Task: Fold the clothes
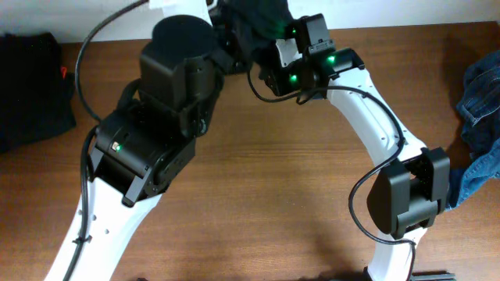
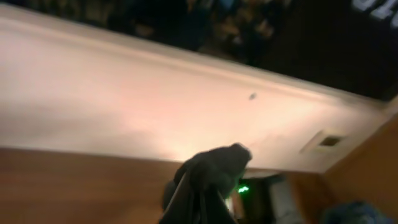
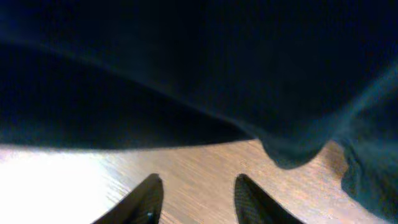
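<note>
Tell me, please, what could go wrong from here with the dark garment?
The right gripper stands open, empty, so the dark garment likely hangs from the left gripper alone and may slip or bunch. It is held near the far edge of the table and might drop behind it.

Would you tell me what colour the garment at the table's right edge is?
Blue denim garment, seen best in the overhead view.

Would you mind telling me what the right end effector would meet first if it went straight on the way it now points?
Most likely the dark garment hanging ahead of the open right end effector; depth is unclear, and the table lies beneath.
</note>
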`<state>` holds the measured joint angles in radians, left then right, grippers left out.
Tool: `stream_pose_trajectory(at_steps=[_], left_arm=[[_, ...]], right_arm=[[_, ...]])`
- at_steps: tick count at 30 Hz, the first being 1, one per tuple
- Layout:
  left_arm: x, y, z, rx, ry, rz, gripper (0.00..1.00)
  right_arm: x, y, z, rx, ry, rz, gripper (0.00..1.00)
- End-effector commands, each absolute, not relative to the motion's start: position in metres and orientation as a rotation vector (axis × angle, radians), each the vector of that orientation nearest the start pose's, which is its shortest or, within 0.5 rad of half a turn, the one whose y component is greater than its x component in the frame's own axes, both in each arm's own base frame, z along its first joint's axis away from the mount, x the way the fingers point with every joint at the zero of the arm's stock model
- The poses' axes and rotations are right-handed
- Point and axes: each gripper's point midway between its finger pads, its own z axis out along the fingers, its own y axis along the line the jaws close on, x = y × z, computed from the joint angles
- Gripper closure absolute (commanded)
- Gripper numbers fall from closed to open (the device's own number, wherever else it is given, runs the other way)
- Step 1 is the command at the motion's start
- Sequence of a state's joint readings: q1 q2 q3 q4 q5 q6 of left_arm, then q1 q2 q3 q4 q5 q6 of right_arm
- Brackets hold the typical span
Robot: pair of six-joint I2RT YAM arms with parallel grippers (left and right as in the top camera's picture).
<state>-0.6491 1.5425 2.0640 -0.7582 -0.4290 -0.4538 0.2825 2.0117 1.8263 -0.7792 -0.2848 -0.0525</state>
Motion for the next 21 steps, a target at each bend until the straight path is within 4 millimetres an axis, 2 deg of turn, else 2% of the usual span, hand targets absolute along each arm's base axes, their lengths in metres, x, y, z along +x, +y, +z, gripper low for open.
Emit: stream_pose_trajectory(at_steps=[1, 4, 7, 9, 13, 21], left_arm=[[0.368, -0.163, 0.511, -0.237, 1.752, -0.284, 1.00], [0.368, -0.155, 0.507, -0.261, 1.759, -0.234, 1.00], [0.368, -0.153, 0.509, -0.269, 1.750, -0.231, 1.00], [0.369, -0.151, 0.510, -0.312, 1.738, -0.246, 1.00], [0.369, -0.150, 0.511, -0.397, 1.718, -0.313, 1.00], [0.374, -0.157, 0.507, -0.421, 1.726, -0.354, 1.00]], right_arm=[[0.489, 0.172, 0.169, -0.625, 2.461, 0.379, 0.52], [0.491, 0.151, 0.167, -0.577, 2.491, 0.388, 0.44], [0.482, 0.142, 0.165, -0.553, 2.527, 0.483, 0.33], [0.472, 0.139, 0.162, -0.538, 2.565, 0.551, 0.31], [0.458, 0.140, 0.160, -0.551, 2.603, 0.633, 0.28], [0.425, 0.153, 0.151, -0.583, 2.725, 0.688, 0.28]])
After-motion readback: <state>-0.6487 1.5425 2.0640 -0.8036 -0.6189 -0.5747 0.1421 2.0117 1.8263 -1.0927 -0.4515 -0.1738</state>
